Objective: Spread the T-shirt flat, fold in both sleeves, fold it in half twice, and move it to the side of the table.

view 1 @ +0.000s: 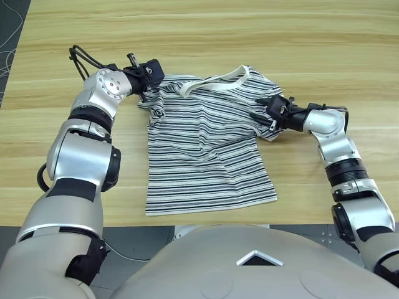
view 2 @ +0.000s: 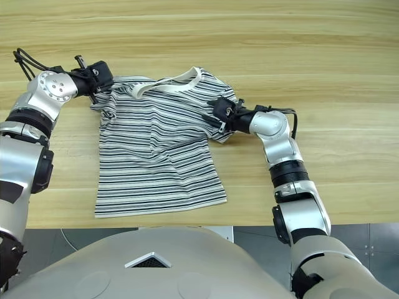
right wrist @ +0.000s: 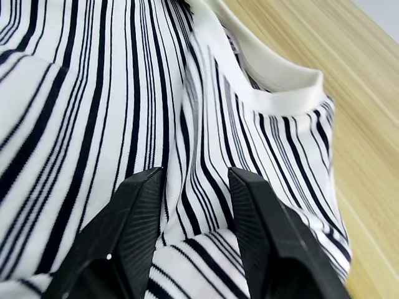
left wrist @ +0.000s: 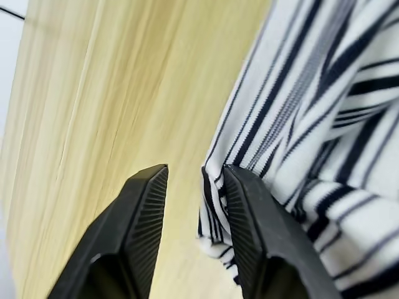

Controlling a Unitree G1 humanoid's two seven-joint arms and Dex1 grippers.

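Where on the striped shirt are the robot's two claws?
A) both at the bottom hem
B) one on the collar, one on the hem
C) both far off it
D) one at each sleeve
D: the left gripper is at one sleeve of the T-shirt, the right gripper at the other, either side of the collar.

The left claw (left wrist: 194, 177), fingers parted, hangs over the table (left wrist: 106, 93), one finger touching the striped T-shirt (left wrist: 312, 112).
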